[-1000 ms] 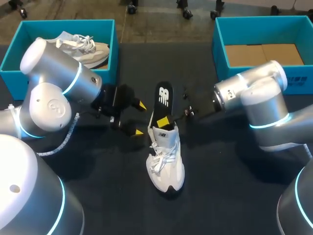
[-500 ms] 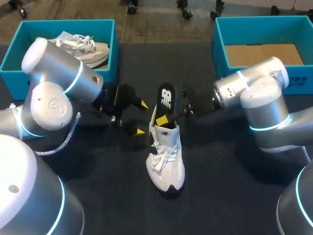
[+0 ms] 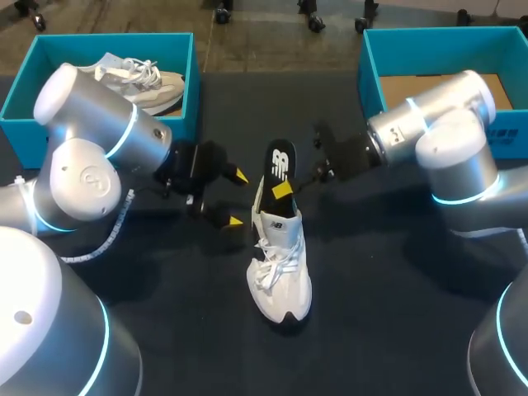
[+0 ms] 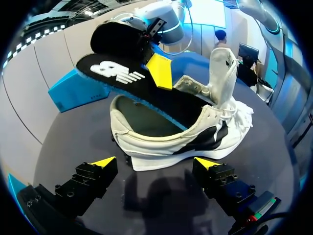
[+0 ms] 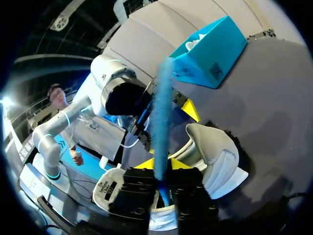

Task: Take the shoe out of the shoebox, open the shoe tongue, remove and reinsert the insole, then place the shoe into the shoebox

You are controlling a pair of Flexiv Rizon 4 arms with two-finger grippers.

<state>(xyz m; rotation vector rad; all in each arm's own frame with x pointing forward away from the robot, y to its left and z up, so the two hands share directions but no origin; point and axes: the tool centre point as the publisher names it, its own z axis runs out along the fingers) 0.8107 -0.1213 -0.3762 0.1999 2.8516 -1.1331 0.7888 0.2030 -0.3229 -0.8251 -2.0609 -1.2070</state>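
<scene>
A white shoe (image 3: 280,268) lies on the black table mid-view, toe toward the front edge and tongue (image 4: 222,73) pulled upright. A black insole (image 3: 279,163) with a blue underside sticks up out of its heel opening. My right gripper (image 3: 283,190) is shut on that insole (image 5: 160,117), which runs edge-on between its fingers. My left gripper (image 3: 237,199) stands open just left of the heel, touching nothing. In the left wrist view the shoe (image 4: 171,134) lies ahead of my open left gripper (image 4: 155,164), and the insole (image 4: 132,81) slants out of it under a yellow fingertip (image 4: 159,71) of my right gripper.
A blue shoebox (image 3: 195,91) at the back left holds a second white shoe (image 3: 136,78). Another blue shoebox (image 3: 369,78) at the back right shows only its bare cardboard floor. Black tabletop (image 3: 371,289) spreads out around the shoe.
My right arm has drawn back and upward, and its yellow tip has climbed a little along the insole. The shoe and my left arm have stayed put.
</scene>
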